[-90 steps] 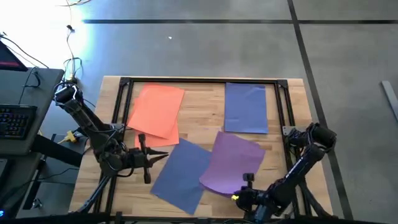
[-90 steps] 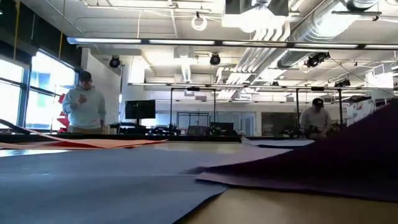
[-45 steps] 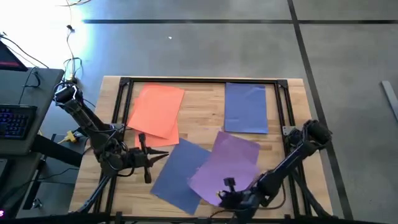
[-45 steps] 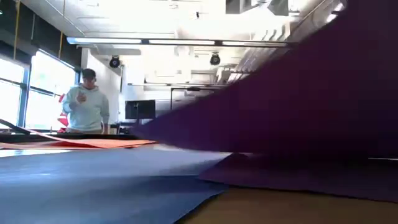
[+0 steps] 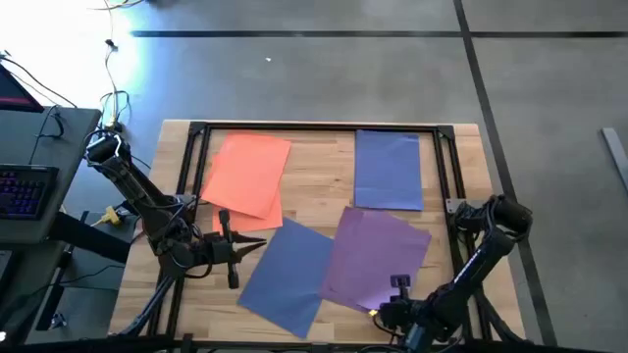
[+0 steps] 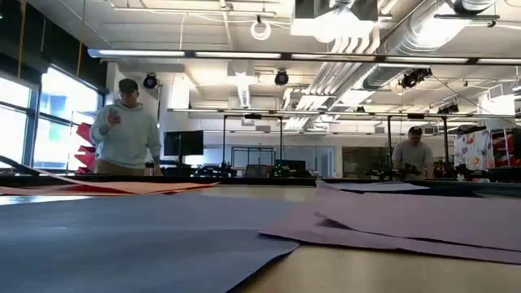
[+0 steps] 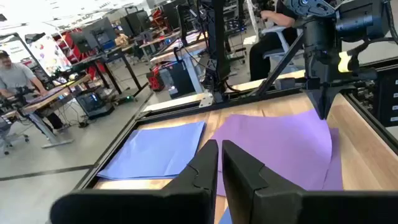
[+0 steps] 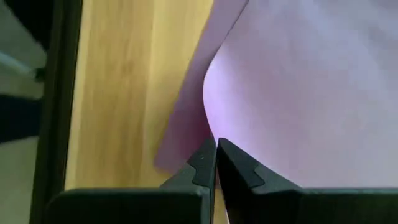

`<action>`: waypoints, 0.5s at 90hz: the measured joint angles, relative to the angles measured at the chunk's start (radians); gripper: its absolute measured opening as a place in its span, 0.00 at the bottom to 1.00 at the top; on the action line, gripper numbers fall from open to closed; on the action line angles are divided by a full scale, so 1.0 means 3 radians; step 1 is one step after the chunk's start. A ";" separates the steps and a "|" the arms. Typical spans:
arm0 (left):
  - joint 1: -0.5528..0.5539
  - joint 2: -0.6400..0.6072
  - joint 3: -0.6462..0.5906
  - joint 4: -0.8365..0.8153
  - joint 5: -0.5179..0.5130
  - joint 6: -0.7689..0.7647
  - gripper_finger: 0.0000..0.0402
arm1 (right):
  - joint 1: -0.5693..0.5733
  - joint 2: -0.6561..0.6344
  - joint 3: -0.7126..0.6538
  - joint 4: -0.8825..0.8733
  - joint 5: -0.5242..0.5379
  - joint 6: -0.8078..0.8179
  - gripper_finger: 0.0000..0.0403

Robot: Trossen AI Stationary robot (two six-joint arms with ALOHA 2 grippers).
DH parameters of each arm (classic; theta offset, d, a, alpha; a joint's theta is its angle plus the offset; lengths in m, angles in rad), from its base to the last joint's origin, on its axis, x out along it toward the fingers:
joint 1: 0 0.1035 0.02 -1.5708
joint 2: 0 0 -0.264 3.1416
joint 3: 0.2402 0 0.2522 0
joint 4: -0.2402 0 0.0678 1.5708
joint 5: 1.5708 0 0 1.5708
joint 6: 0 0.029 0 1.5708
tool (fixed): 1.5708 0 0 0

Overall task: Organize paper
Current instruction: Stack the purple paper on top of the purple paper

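Observation:
The paper lies on the wooden table in four places. Orange sheets [image 5: 245, 175] are at the far left and blue sheets [image 5: 388, 169] at the far right. One blue sheet [image 5: 285, 275] lies at the near middle, and two overlapping purple sheets [image 5: 378, 257] lie right of it. My right gripper [image 5: 397, 292] is at the purple sheets' near edge, shut on the upper one [image 8: 298, 93]. My left gripper [image 5: 253, 246] hovers shut just left of the near blue sheet, touching nothing. My right gripper pinches the upper purple sheet by its near edge [image 8: 214, 134] between its two fingers, a single layer. The fingers point steeply down at the table. The sheet bows up slightly beside the fingers; the rest lies flat on the lower purple sheet [image 8: 180, 140].
A black metal frame [image 5: 319, 127] runs around the table's working area, with rails along the left and right sides. A desk with a keyboard [image 5: 22, 191] stands left of the table. People [image 6: 126, 130] stand in the room beyond the far edge.
My right gripper swung toward the table's left with the upper purple sheet, which rose off the table, then came back toward the right. The sheet now lies flat again, shifted a little farther right over the lower purple sheet.

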 joint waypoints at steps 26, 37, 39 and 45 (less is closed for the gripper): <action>0.0000 0.0001 0.0000 0.0144 -0.0007 0.0035 0.00 | -0.0371 0.0004 0.0484 0.1356 0.0376 -0.1587 0.00; -0.0029 0.0001 0.0000 0.0366 -0.0017 0.0148 0.00 | -0.0395 0.0001 0.1083 0.0831 0.1261 -0.2262 0.00; -0.0043 0.0001 0.0000 0.0379 -0.0019 0.0172 0.00 | -0.0395 0.0000 0.1175 0.0687 0.1408 -0.2362 0.00; -0.0076 0.0001 0.0000 0.0403 -0.0020 0.0207 0.00 | -0.0431 -0.0001 0.1402 0.0197 0.1764 -0.2530 0.00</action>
